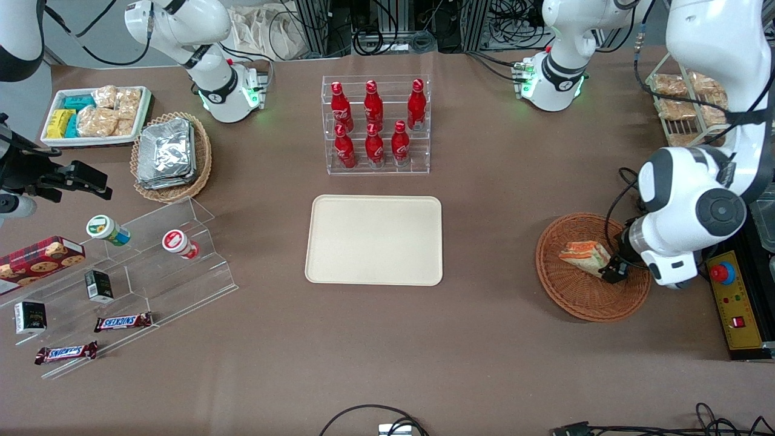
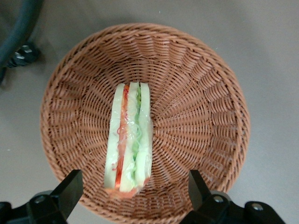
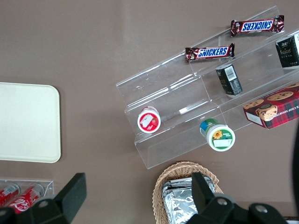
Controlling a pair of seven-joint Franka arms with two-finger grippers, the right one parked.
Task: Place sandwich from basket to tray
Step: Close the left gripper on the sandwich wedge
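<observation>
Sandwich: we saw the small triangular sandwich (image 1: 583, 255) (image 2: 129, 136) of pale bread, with orange and green layers under clear wrap, lying in the round reddish-brown woven wicker basket (image 1: 569, 297) (image 2: 201, 93). It lay near the middle of the basket floor, on its side, so that the filling edges faced up to the wrist camera.

Basket: it stood on the brown table (image 1: 484, 351), toward the working arm's end, well apart from the tray.

Gripper: we found the left arm's black two-finger gripper (image 1: 613, 270) (image 2: 133, 189) well above the basket and the sandwich. Its two fingers (image 2: 70, 186) stood wide apart, one on each side of the sandwich, and they gripped nothing. The tips did not touch the wicker.

Tray: the flat rectangular cream-beige plastic tray (image 1: 374, 240) (image 3: 28, 122) lay at the table's middle, nearer to the front camera than the clear rack of red bottles (image 1: 375, 125).
</observation>
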